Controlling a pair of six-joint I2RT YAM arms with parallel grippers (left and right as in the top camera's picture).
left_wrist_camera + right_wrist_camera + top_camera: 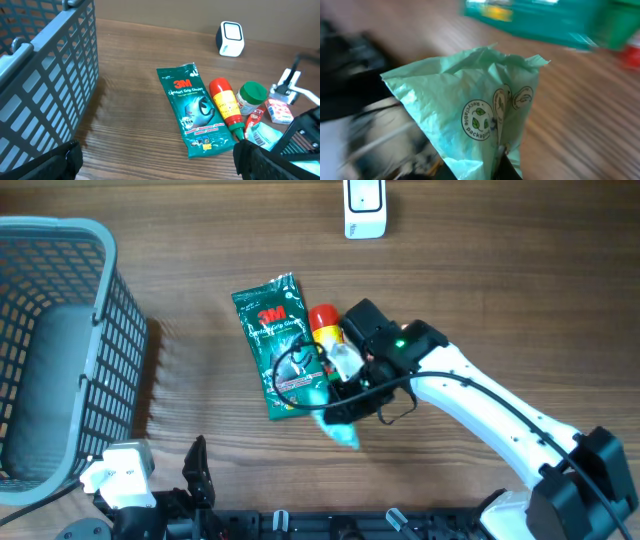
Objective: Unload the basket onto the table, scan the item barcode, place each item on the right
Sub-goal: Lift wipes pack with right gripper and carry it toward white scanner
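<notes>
While the right gripper (338, 405) pinches a mint-green pouch (470, 105) beside the 3M glove packet's (275, 345) near end, the left gripper (157, 162) waits open. Next, the pouch probably needs lifting toward the far white scanner (365, 210).
</notes>
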